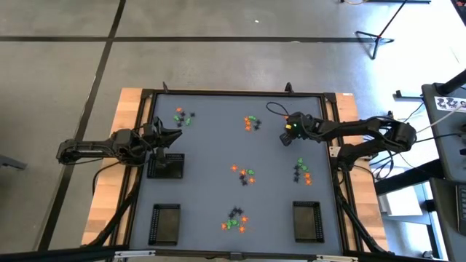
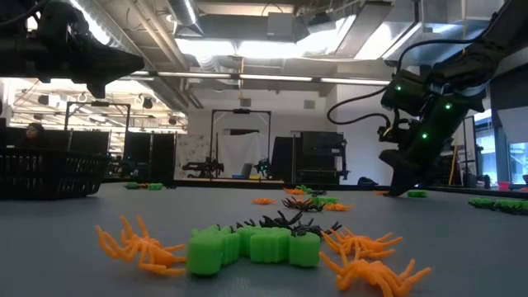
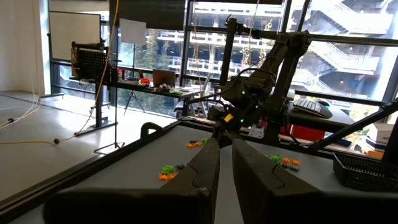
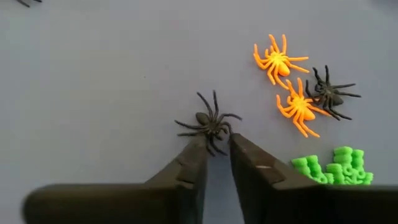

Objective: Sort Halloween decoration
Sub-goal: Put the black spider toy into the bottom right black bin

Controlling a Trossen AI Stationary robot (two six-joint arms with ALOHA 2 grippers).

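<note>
Most of the Halloween decoration [image 1: 238,219] lies in little mixed piles on the table [image 1: 211,138]. The right gripper [image 4: 217,143] pinches a black spider [image 4: 208,124]. The left gripper [image 1: 177,137] waits, nearly closed and empty, above a tray [image 1: 166,167].

The glossy black plastic spider's [image 4: 210,126] hind legs vanish between dark fingertips [image 4: 200,144], and the knobbly bright-green plastic trinket [image 4: 334,167] is half hidden.

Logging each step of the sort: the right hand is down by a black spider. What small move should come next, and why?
Probably a short lift straight up. In the right wrist view the right hand has its fingertips pinched at the rear legs of the black spider, apart from the orange spiders. A small rise would show whether the grip holds.
</note>
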